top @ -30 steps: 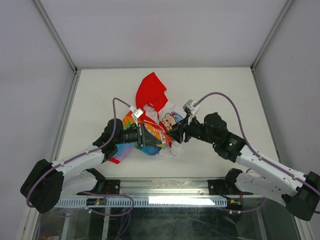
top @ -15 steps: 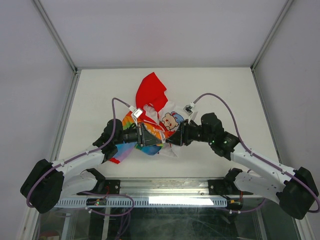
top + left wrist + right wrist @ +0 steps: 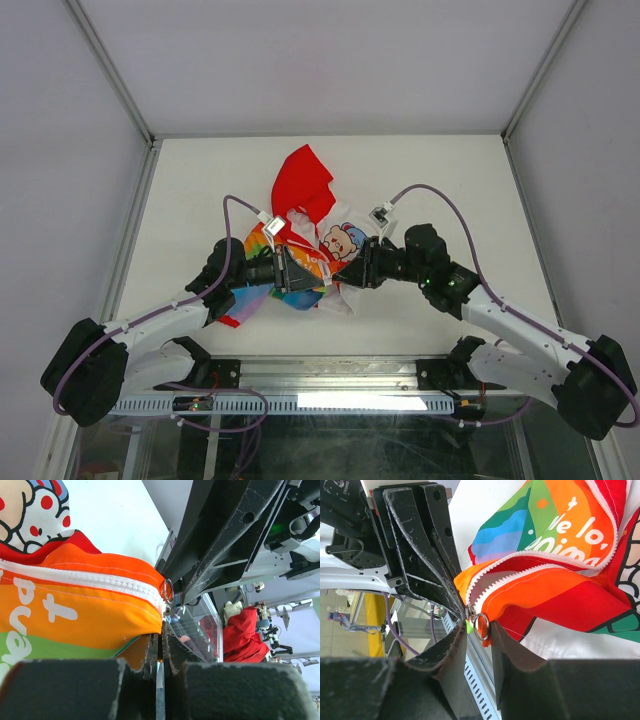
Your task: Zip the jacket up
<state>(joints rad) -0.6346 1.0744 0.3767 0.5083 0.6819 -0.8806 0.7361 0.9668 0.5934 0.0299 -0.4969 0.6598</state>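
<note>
The jacket (image 3: 303, 187) lies crumpled at the table's middle, with its red hood at the far side and its rainbow panels near me. My left gripper (image 3: 303, 272) is shut on the orange hem (image 3: 75, 605) just below the zipper's bottom end. The metal ring of the zipper pull (image 3: 168, 591) hangs beside its tips. My right gripper (image 3: 346, 275) faces it from the right. Its jaws stand narrowly open around that ring (image 3: 481, 626). The white zipper teeth (image 3: 530, 570) run apart above it, so the jacket (image 3: 560, 585) is unzipped here.
The white table (image 3: 450, 180) is walled at the back and both sides. Both arms meet over the jacket's near edge. A metal rail (image 3: 330, 400) runs along the front edge, below the grippers.
My right gripper has come down and turned at the jacket's hem, and its fingers now stand around the zipper ring. The left gripper has held still.
</note>
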